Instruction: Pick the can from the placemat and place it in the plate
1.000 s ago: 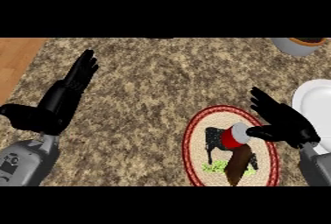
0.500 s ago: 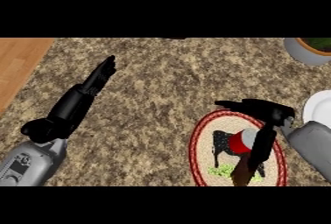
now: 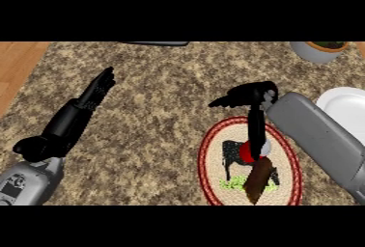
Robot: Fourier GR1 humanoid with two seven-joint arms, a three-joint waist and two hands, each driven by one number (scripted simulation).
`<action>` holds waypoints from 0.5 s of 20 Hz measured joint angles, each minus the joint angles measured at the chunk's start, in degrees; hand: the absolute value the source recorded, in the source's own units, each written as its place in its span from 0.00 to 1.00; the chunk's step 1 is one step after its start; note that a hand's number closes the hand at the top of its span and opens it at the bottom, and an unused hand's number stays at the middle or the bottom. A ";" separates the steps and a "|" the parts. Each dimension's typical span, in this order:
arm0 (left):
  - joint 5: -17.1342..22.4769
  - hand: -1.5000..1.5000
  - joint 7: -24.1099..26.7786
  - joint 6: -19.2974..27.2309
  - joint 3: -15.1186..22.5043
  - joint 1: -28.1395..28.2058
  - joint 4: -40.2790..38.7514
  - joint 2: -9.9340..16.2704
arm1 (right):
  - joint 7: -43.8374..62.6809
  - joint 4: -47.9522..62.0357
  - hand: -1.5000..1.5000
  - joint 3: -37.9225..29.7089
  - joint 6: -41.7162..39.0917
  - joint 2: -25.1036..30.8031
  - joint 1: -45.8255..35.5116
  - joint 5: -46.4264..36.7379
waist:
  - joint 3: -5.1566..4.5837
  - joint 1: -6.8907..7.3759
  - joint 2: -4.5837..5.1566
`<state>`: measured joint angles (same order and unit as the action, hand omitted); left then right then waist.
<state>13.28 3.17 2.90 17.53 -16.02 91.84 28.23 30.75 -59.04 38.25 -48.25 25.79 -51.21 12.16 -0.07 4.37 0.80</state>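
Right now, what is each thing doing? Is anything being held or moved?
can: lying on its side on the placemat, not held.
placemat: flat on the counter.
plate: at the right edge, nothing seen on it.
right hand: above the can, fingers curled, holding nothing.
left hand: fingers straight, resting at the left.
pot: upright, top right.

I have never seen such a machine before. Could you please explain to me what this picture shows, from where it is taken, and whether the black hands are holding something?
The one view looks steeply down from the robot's head at a speckled counter. Two grey forearms end in black hands. The left hand is open, fingers straight, holding nothing. The right hand hangs above a round placemat with a cow picture; I cannot tell what its fingers do. A red can lies on the placemat, not visibly held. A white plate is at the right edge, a plant pot beyond it.
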 measured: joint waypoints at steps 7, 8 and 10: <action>-1.11 0.50 0.66 0.02 -1.11 0.90 -0.53 -0.29 | 7.48 15.49 0.00 0.25 -9.46 -6.96 -10.07 5.68 | -0.03 -1.53 -0.28; -1.04 0.50 0.39 -0.18 -1.38 0.74 -0.34 -0.17 | 7.58 17.35 0.00 0.49 -10.69 -7.22 -11.32 5.51 | -0.02 -1.54 -0.24; -1.37 0.50 0.79 -0.20 -1.76 1.15 -0.31 -0.36 | 7.63 20.49 0.00 0.80 -12.19 -7.78 -13.65 4.60 | 0.01 -1.75 -0.24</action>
<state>11.91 3.96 2.70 15.78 -14.87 91.54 27.87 38.37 -38.56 39.05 -60.45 18.01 -64.86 16.75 -0.06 2.62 0.56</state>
